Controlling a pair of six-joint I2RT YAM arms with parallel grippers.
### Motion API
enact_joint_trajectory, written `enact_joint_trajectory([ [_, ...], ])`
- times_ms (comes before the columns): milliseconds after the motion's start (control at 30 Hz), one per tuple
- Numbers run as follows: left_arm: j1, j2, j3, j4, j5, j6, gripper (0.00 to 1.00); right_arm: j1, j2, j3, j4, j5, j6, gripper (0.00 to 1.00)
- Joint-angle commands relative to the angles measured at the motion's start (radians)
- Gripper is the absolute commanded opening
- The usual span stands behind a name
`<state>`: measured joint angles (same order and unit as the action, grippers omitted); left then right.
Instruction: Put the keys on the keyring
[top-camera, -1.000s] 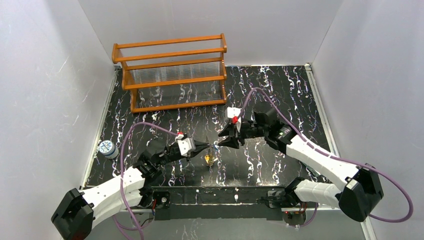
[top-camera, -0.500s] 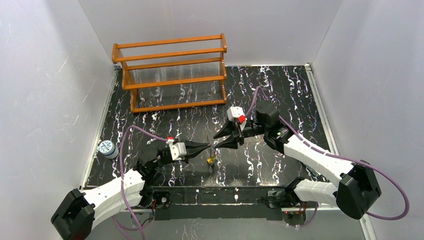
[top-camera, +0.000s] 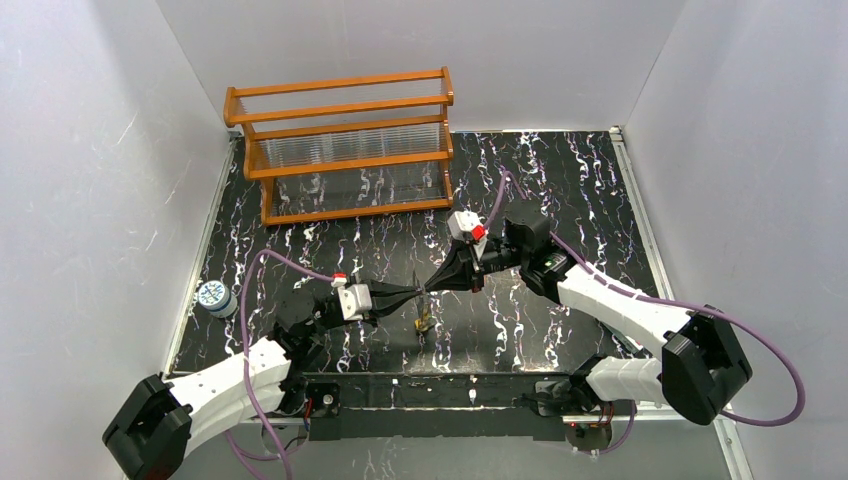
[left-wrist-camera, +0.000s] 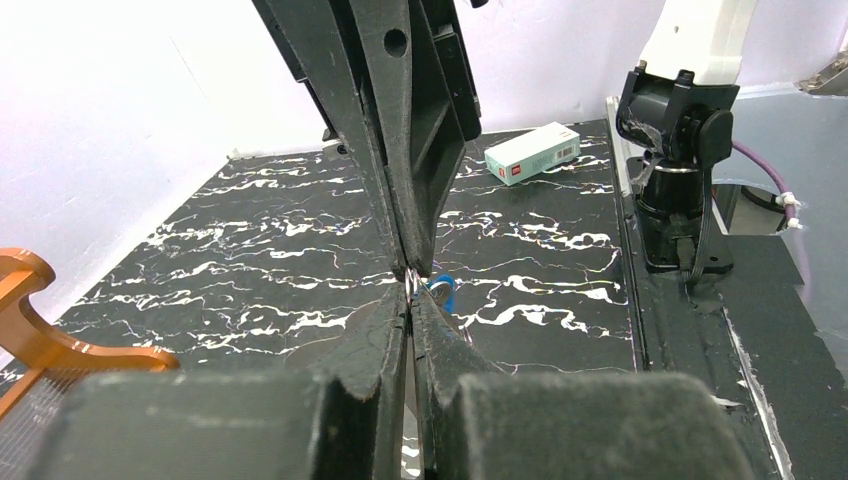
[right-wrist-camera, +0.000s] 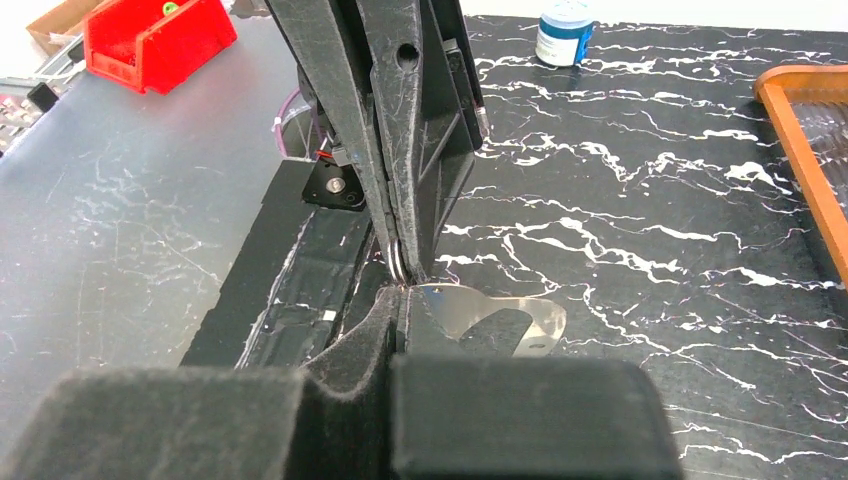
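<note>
In the top view, the left end effector (top-camera: 413, 292) and the right end effector (top-camera: 432, 287) are being held tip to tip above the middle of the worktop (top-camera: 560, 190). Each has its fingers pressed together. The keys (top-camera: 423, 320) are showing as a small yellowish cluster just below that meeting point; whether they are hanging or lying on the marble cannot be told.

In the left wrist view, the left fingers are being pressed shut at the bottom, and the right ones are being pointed down from above to touch them. A blue key head (left-wrist-camera: 441, 291) is being glimpsed just beside the tips.

In the right wrist view, the keyring (right-wrist-camera: 397, 262), a thin silvery loop, is being pinched at the left tips. The right fingers are being closed directly against it; what lies between them cannot be made out.

The loop is probably being steadied by one arm so that the wire or a key can be worked by the other.
</note>
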<state>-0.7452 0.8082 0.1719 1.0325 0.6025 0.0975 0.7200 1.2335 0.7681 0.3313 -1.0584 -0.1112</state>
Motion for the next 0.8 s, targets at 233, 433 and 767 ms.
enact_joint_trajectory([
  [233,-0.003,-0.016,-0.001,0.097,0.012,-0.017,0.0,-0.001,0.024,-0.015,-0.037,0.031,-0.047,0.01],
  [433,-0.003,-0.007,-0.002,0.121,0.013,-0.028,0.0,0.011,0.039,-0.015,-0.044,0.069,-0.058,0.01],
  [767,-0.002,-0.004,-0.018,0.128,0.004,-0.027,0.0,0.019,-0.042,-0.061,0.054,0.15,-0.015,0.52],
])
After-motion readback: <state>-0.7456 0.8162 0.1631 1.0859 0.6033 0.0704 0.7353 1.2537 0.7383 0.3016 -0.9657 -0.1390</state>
